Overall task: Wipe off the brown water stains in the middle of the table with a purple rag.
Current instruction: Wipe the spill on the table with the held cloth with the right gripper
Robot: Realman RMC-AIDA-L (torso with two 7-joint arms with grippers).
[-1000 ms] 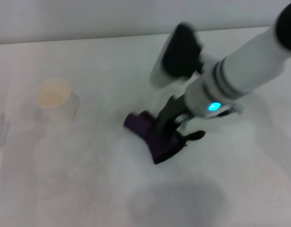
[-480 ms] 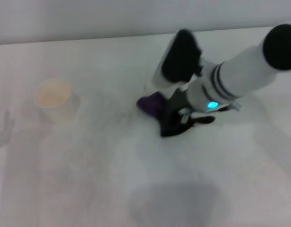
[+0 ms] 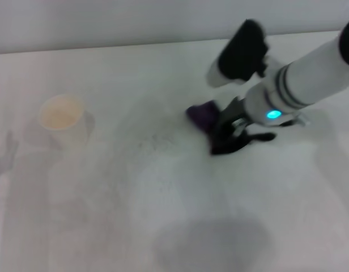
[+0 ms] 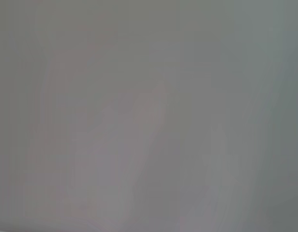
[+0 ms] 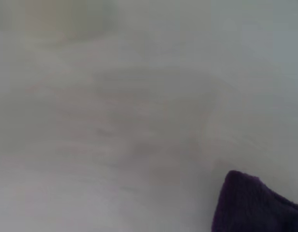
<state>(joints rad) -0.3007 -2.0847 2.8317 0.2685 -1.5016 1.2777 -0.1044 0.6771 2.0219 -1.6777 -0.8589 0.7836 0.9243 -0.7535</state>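
Purple rag, your one cloth, sits pinched in the right end effector, pressed on the table right of centre. You're mid-wipe; no brown patch shows, only faint speckles. Next, sweep across them. One paper cup stands far left.

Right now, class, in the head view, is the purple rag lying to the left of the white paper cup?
No, the purple rag is to the right of the paper cup, under the right tool.

Rag on table right of centre, under R gripper; cup far left.
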